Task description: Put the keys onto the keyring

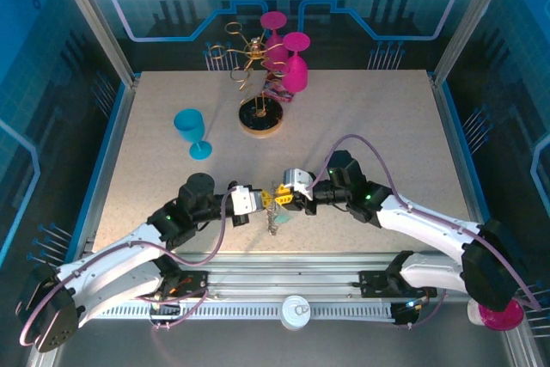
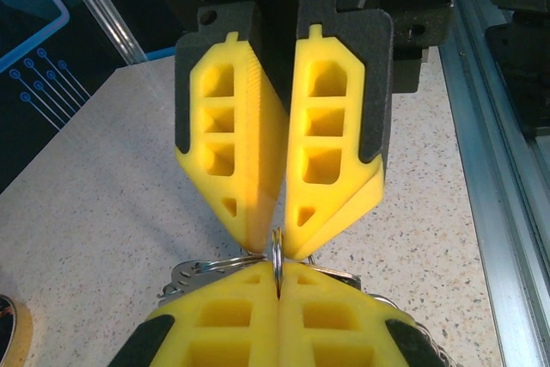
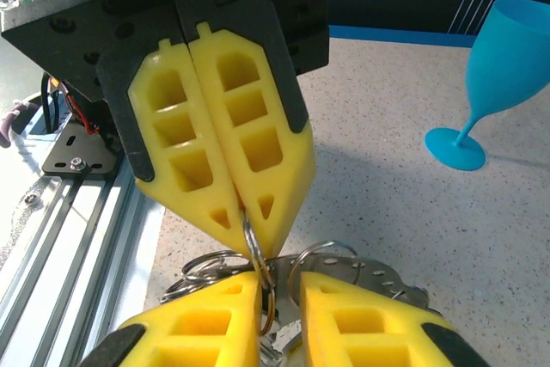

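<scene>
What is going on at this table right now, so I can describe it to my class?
The left end effector and the right end effector meet tip to tip near the front edge of the table. The left one is shut on a thin metal ring, held edge-on. The right one has its fingers slightly parted around the same ring. More rings and silver keys bunch beside the fingertips. A blue goblet stands further back.
</scene>
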### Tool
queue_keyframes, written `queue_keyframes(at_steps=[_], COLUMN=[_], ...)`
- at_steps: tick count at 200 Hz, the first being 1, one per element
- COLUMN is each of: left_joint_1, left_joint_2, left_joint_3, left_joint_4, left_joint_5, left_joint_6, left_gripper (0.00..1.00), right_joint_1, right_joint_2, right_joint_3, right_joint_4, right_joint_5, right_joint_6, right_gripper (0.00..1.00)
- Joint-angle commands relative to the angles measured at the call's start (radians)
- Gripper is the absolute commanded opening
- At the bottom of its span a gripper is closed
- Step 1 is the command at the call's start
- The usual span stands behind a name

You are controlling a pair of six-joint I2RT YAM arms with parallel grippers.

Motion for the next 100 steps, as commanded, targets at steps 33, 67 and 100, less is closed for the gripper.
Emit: queue_keyframes(at_steps=[33,67,100], left_joint_1=[-0.003,-0.003,-0.004], left_joint_2=[0.003,0.019,0.035], left_joint_3=[0.003,-0.003,0.029], left_joint_4=[0.058,0.084,0.041], left_joint_5=[0.043,0.028,-0.031], left_joint_6=[-0.015,-0.028,-0.051], left_gripper=[0.0,0.0,0.14], right_joint_1=[0.008,0.01,0.012], right_joint_2=[0.033,0.042,0.022], right_joint_3=[0.028,0.045,0.086], right_joint_4=[0.054,0.047,-0.08], right_joint_5=[-0.058,-0.072,-0.005], right_joint_6=[-0.014,-0.018,-0.079], right_gripper=[0.15,0.02,0.0])
